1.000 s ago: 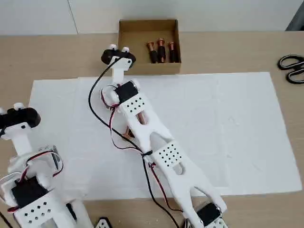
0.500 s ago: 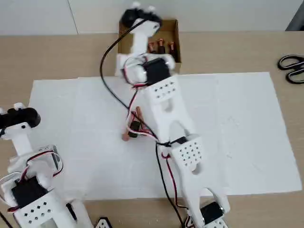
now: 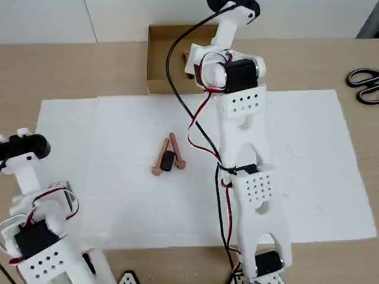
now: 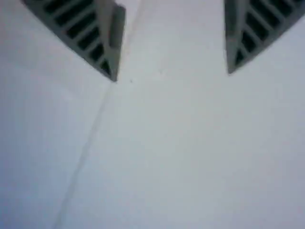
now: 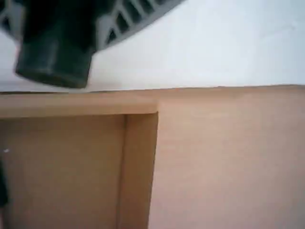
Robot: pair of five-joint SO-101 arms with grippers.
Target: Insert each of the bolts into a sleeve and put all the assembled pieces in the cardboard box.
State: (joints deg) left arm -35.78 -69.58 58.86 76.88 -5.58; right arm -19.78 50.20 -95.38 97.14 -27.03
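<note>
While the right arm [image 3: 243, 136] stretches across the white paper sheet [image 3: 296, 154] toward 12 o'clock, we see its wrist above the right half of the open brown cardboard box [image 3: 161, 59]. The box sits on the light wooden desk [image 3: 71, 65] at the sheet's far edge. In the right wrist view, the right jaws are closed on a black cylindrical sleeve [image 5: 52, 67], with ribbed grey faces on either side of it. Its free round end hangs near a corner of the box. We cannot tell whether a bolt sits inside it.

Two copper-coloured bolts [image 3: 176, 151] lie loose near the middle of the sheet, at about 6 o'clock from the box and well apart from both sets of jaws. They are close at their 12 o'clock ends and spread toward 6 o'clock, and a second black sleeve [image 3: 167, 160] lies between them.

The left arm [image 3: 32, 207] stands at the desk's 8 o'clock corner. The left jaws are open, two ribbed grey tips held wide apart over the sheet, whose faint crease shows between them. The loose bolts lie toward 3 o'clock from that arm's wrist.

Black-handled scissors [image 3: 364, 83] rest at the desk's 2 o'clock edge.
</note>
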